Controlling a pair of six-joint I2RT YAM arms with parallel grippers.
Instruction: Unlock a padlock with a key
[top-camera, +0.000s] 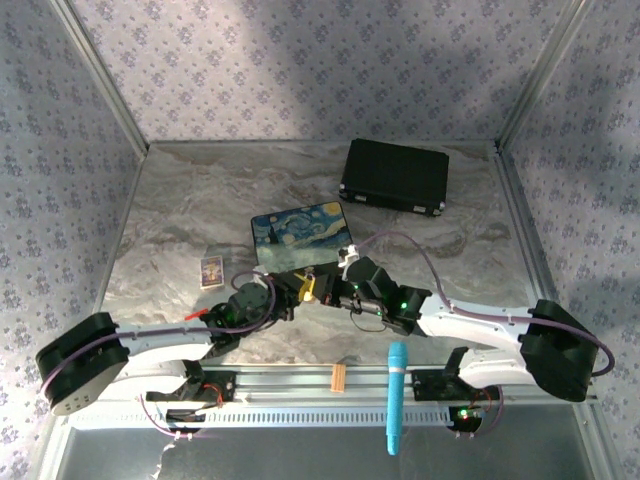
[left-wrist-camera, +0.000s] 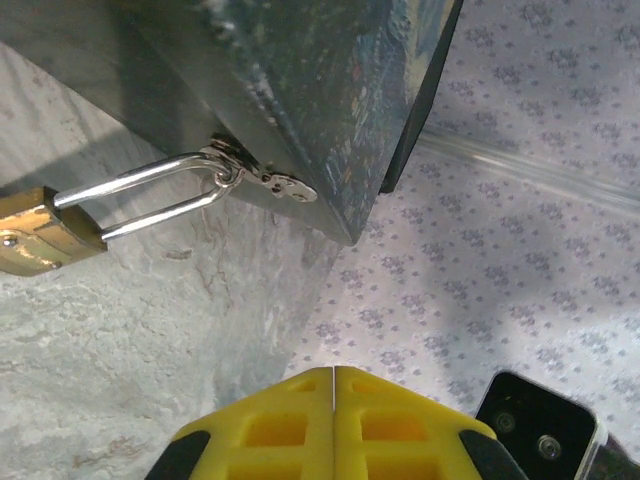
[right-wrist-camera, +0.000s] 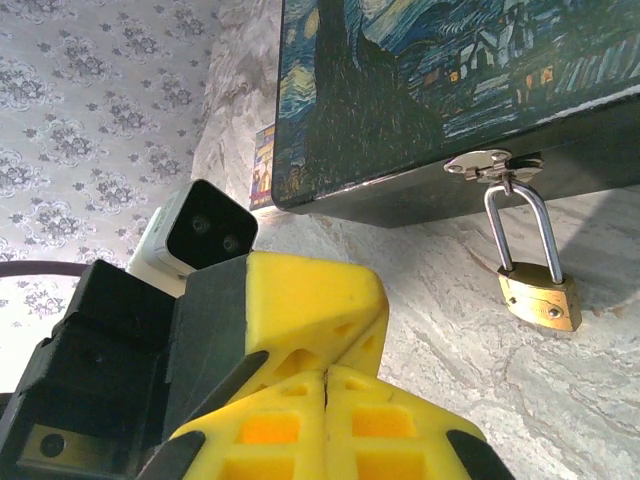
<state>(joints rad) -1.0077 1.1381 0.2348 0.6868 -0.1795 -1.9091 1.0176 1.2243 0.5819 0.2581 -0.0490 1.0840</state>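
The brass padlock (right-wrist-camera: 540, 298) hangs by its silver shackle (left-wrist-camera: 150, 195) from the hasp on the front of the painted box (top-camera: 300, 235), its body resting on the marble table. My left gripper (left-wrist-camera: 333, 372) is shut, its tip pointing past the box corner with the padlock (left-wrist-camera: 40, 235) off to its upper left. My right gripper (right-wrist-camera: 327, 372) is also shut, and the left gripper's yellow fingers (right-wrist-camera: 310, 295) touch its tip. In the top view both grippers (top-camera: 308, 290) meet just in front of the box. The key is hidden; nothing shows between either pair of fingers.
A black case (top-camera: 395, 176) lies at the back right. A small printed card (top-camera: 211, 271) sits left of the box, and a small red tag (top-camera: 197, 313) lies by the left arm. A teal pen (top-camera: 396, 395) and a wooden block (top-camera: 338, 377) rest on the front rail.
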